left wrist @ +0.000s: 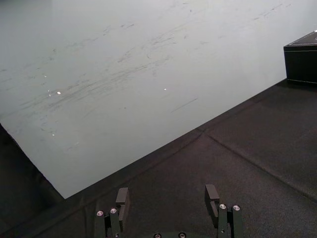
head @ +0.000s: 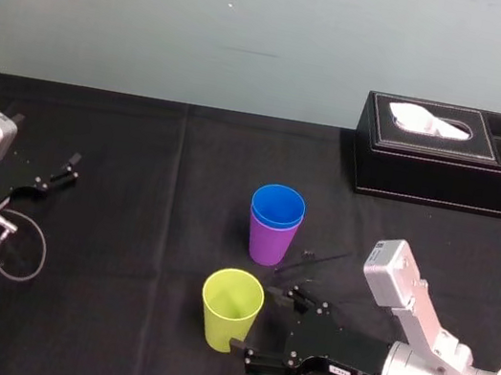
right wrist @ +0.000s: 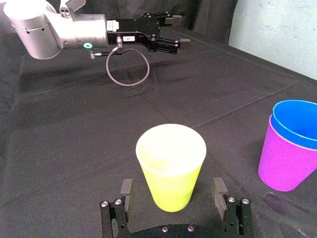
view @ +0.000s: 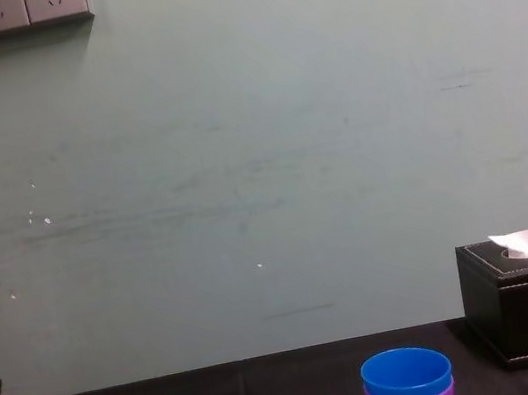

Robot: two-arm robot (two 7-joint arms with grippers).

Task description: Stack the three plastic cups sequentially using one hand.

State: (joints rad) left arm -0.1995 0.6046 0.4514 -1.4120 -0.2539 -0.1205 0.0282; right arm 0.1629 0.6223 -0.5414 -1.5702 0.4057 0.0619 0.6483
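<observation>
Just before the released, wide-spread right pincer (head: 265, 323), the upright yellow-green cup (head: 230, 308).

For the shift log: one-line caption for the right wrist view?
Open right gripper flanks the upright yellow-green cup; blue cup sits nested in purple cup nearby; left gripper idle across the table.

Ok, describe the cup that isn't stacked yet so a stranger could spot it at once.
On the black table, find the tissue box at the far right, then the blue cup nested in the purple cup mid-table. Nearer the robot stands the yellow-green cup, ahead of the open right gripper: the only cup standing alone.
</observation>
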